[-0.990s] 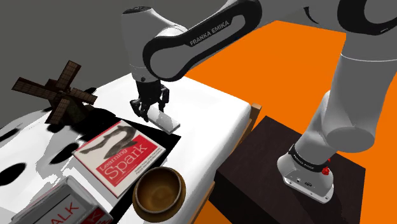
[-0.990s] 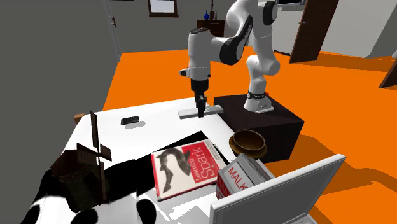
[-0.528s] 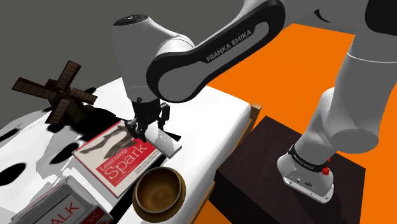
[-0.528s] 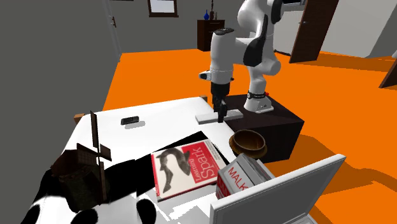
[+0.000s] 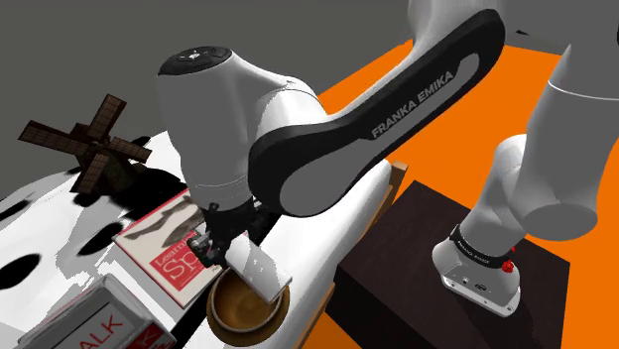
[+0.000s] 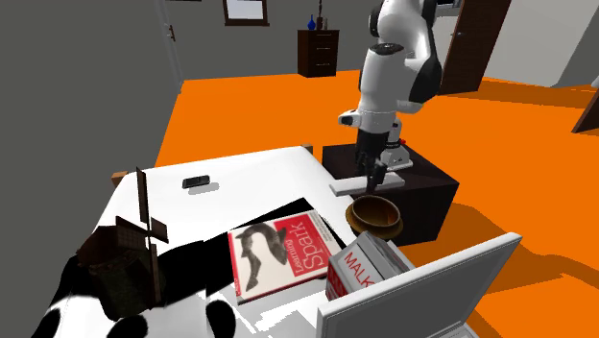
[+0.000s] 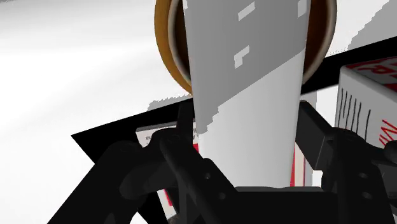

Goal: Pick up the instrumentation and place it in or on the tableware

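While the pincer (image 5: pixel 226 243) clasps the flat pale slab (image 5: pixel 258 272) between its fingers, the slab hangs just above the brown bowl (image 5: pixel 230 309), its long axis running out across the bowl's mouth, so I judge the way left is straight down.

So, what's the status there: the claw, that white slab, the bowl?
Claw shut on white slab. Slab held over brown bowl, not yet released. Nothing between them; red book beside the bowl.
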### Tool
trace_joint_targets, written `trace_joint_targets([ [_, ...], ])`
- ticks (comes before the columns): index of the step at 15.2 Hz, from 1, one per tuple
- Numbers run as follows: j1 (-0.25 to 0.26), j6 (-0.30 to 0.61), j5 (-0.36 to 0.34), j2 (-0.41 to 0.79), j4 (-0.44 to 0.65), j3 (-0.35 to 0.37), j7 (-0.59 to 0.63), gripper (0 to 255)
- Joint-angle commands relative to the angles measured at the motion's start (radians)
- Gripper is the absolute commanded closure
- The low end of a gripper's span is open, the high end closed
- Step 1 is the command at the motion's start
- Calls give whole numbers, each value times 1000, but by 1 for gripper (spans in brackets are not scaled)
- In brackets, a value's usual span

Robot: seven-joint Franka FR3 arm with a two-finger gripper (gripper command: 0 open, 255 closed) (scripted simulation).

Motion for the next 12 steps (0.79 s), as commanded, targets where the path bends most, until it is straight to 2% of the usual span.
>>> trace_joint_targets([
  [1, 29, 5, -4, -2, -8, 19, 51, 255],
  [12, 55, 122, -63, 77, -59, 9, 107, 255],
])
